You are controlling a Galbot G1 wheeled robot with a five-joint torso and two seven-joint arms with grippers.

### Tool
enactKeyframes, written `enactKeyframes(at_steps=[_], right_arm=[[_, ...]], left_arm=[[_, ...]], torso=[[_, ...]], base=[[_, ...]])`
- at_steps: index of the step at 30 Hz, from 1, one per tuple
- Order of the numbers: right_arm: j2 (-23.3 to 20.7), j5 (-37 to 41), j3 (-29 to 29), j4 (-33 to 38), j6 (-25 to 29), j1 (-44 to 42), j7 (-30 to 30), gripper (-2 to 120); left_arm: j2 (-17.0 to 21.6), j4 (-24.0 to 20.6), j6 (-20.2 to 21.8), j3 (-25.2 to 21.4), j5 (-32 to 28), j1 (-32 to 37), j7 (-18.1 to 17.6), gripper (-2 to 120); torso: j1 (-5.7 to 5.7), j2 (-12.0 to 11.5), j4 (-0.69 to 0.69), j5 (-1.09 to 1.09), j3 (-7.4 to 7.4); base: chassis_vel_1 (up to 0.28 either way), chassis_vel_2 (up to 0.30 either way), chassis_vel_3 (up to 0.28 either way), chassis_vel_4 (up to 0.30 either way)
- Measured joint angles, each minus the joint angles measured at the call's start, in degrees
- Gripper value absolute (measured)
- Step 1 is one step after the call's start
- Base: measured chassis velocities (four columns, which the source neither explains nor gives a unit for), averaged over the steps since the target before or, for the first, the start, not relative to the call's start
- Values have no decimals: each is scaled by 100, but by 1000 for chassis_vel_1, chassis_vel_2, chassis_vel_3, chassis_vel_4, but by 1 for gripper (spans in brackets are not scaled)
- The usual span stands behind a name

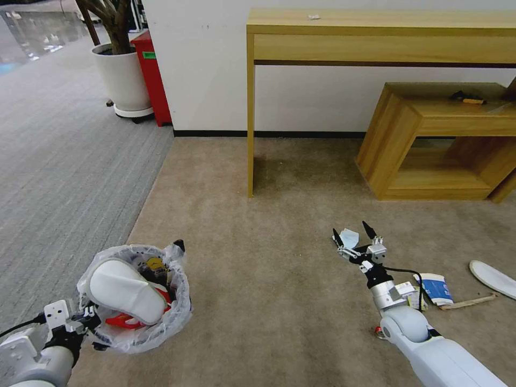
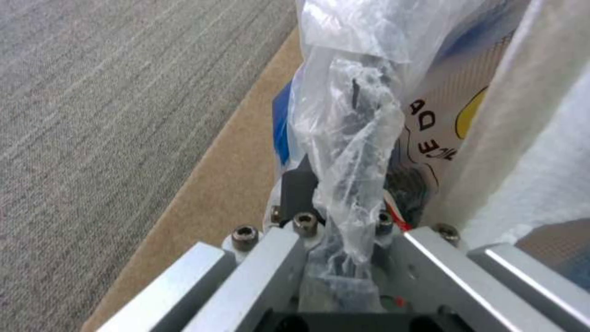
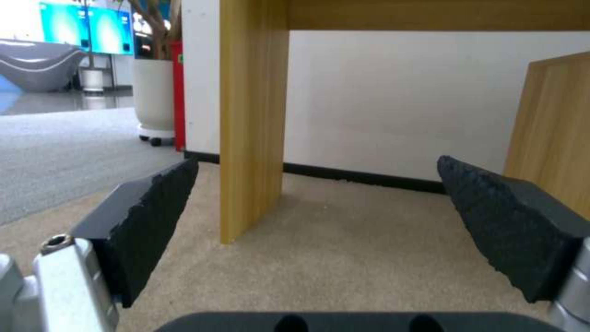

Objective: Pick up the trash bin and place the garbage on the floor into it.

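We are seeing the second slipper [image 1: 493,278] running off the head view's right edge, the trash bin [image 1: 134,301] wall hiding under its bag, the left gripper [image 2: 341,216] fingertips vanishing behind crinkled plastic, a small speck on the desk [image 1: 314,16] staying unidentifiable.

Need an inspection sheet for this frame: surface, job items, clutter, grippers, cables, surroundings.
Surface: beige carpet, grey striped carpet on the robot's left.
Job's things: trash bin held up, white slipper and red wrapper inside; on floor: second slipper, paper cup, wooden stick, pale tissue.
Clutter: small items on desk and shelf.
Grippers: left gripper shut on bin's bag; right gripper open by the tissue.
Cables: black cable on right wrist.
Surroundings: wooden desk, low shelf, potted plant.
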Motion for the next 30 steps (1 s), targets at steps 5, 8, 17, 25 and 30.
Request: enactKeyframes(at_steps=[5,8,17,25,30], right_arm=[[39,-1,-21,-17,23,14,-3,99],[47,-8,-24,-26,41,22,-11,99],[52,-26,-18,-20,46,8,-15,99],[54,-33,-3,-18,46,4,-19,99],[58,-45,7,-24,61,-12,-30,99]], left_arm=[[24,44,-127,-1,-30,-12,15,0],[27,50,-185,-14,-72,-10,14,0],[29,50,-211,-36,-148,4,-42,0],[-1,50,-214,-31,-140,8,-42,0],[-26,50,-214,-16,-146,0,-39,0]], torso=[[0,0,0,0,0],[0,0,0,0,0],[0,0,0,0,0],[0,0,1,0,0],[0,0,0,0,0]], base=[[0,0,0,0],[0,0,0,0],[0,0,0,0],[-24,-20,-13,-12],[-55,-72,-51,-54]])
